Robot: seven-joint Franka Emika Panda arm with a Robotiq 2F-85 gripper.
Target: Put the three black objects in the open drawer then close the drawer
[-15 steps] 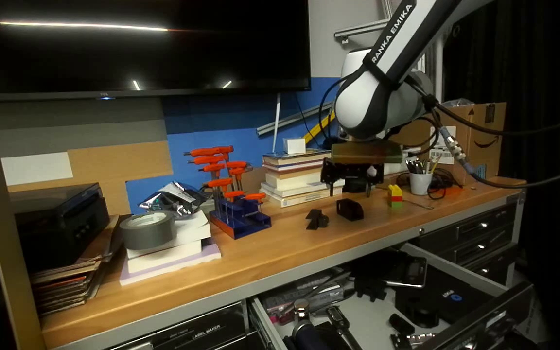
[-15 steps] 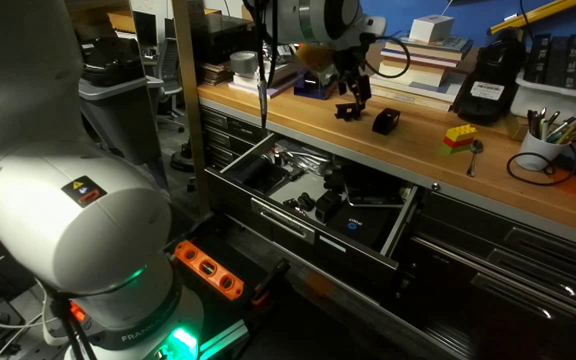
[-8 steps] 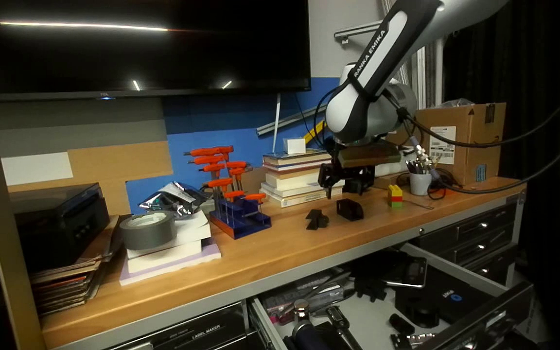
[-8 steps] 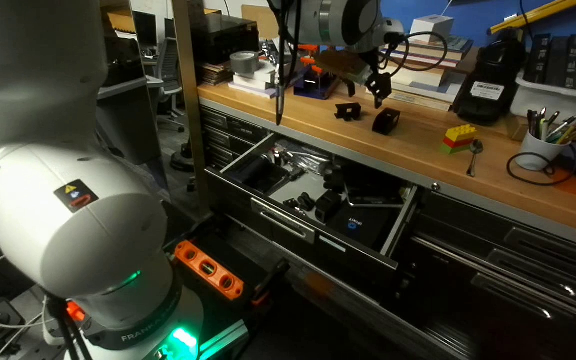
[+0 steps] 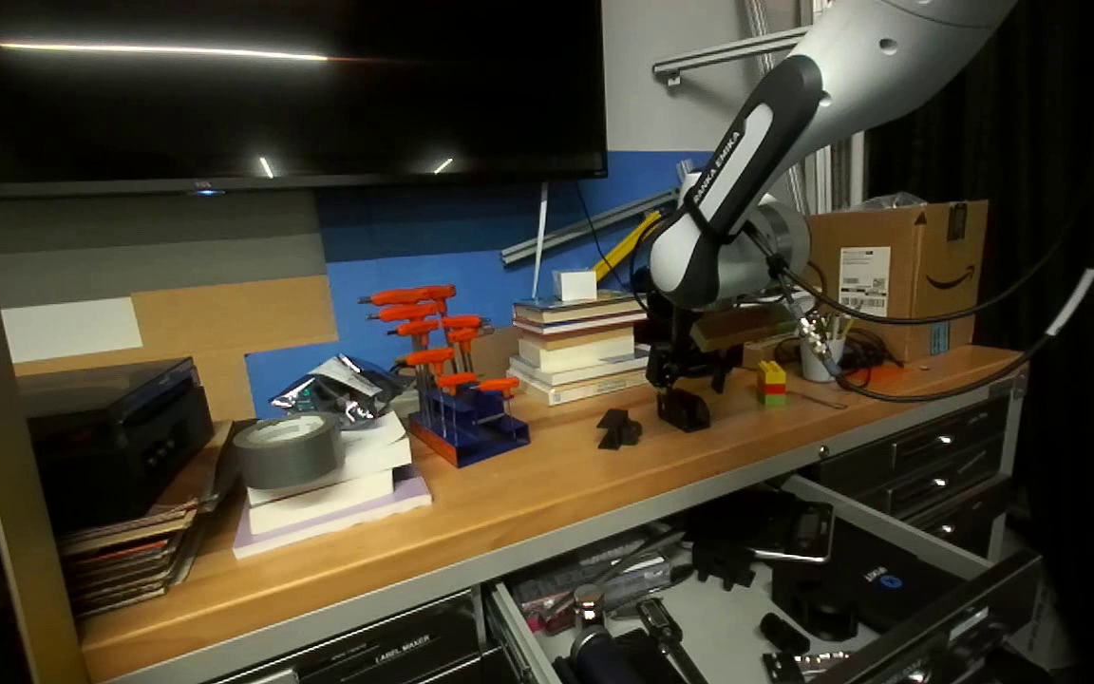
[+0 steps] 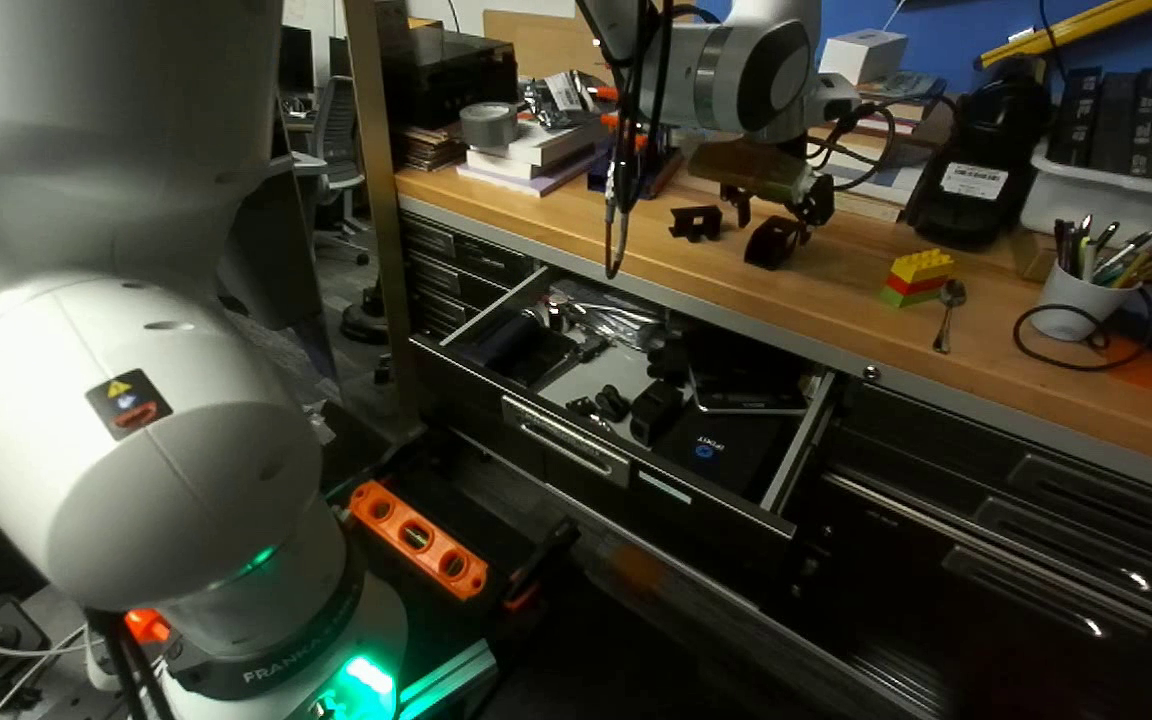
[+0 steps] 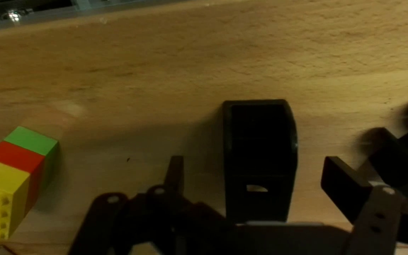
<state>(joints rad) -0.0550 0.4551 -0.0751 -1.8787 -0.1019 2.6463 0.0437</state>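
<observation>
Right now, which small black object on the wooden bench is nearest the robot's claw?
The hollow black boxy piece: in the wrist view, the open black gripper frames it, while the angular black bracket lies outside.

In an ext. view, gripper [image 6: 773, 228] is shifted from nr. the sm. blk. bracket [image 6: 696, 222] to the hollow blk. block [image 6: 768, 247] & is lowered; more of the book stack [image 6: 904, 178] is now hidden by the arm [image 6: 751, 75], less of the silver pouch [image 6: 561, 97].
</observation>
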